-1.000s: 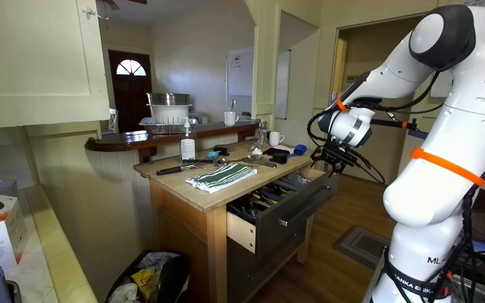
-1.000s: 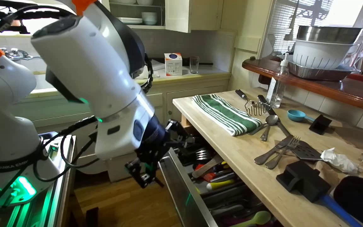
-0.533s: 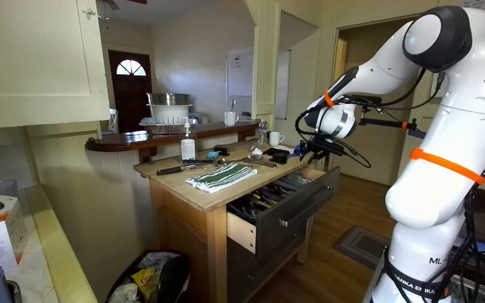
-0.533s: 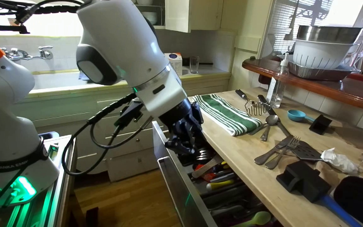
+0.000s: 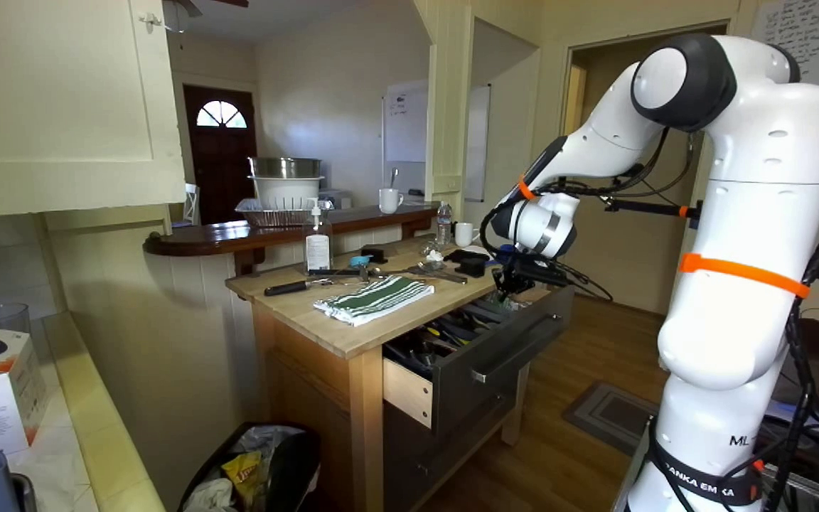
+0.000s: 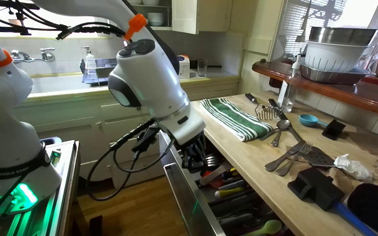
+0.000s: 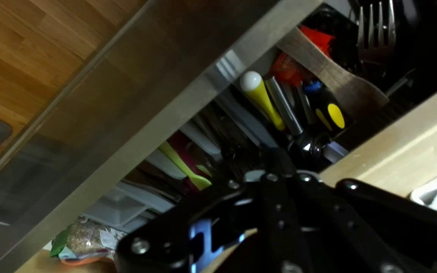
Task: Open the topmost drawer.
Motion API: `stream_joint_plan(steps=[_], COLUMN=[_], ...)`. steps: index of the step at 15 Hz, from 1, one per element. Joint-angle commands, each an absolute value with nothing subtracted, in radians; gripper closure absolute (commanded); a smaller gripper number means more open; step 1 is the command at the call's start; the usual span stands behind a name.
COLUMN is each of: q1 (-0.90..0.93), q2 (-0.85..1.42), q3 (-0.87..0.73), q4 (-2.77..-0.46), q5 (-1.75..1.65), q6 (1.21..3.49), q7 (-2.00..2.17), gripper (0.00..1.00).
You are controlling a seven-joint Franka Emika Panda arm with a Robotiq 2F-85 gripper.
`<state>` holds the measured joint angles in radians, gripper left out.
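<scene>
The topmost drawer stands pulled out from under the wooden worktop in both exterior views, its dark front toward the robot and a light wood side showing. Tools and utensils fill it. My gripper is shut, its fingers pressed together over the drawer's interior in the wrist view, with nothing visible between them. In an exterior view the gripper hangs between the drawer front and the worktop edge, by a fork in the drawer. The long bar handle on the drawer's outer face is apart from the gripper.
Over the drawer lies the worktop edge, close beside my gripper. A striped towel, several utensils and a soap bottle sit on top. Below is a lower drawer front. A trash bin stands at the cabinet's end.
The arm has moved from outside the drawer front, over its edge and down into the space behind it. The gripper has gone from open to shut. The drawer has not visibly moved.
</scene>
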<state>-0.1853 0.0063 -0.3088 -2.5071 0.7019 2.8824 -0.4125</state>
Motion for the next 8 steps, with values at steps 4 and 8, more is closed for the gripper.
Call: stream_joint_plan(steps=[4,8], q1=[-0.197,-0.203], q2=[0.140,0.167], q3=[-0.297,-0.287], q4=[-2.469,-2.454], q5=[0.786,0.833], q6=[2.870,2.857], q7=[-0.488,-0.515], gripper=[1.00,1.00])
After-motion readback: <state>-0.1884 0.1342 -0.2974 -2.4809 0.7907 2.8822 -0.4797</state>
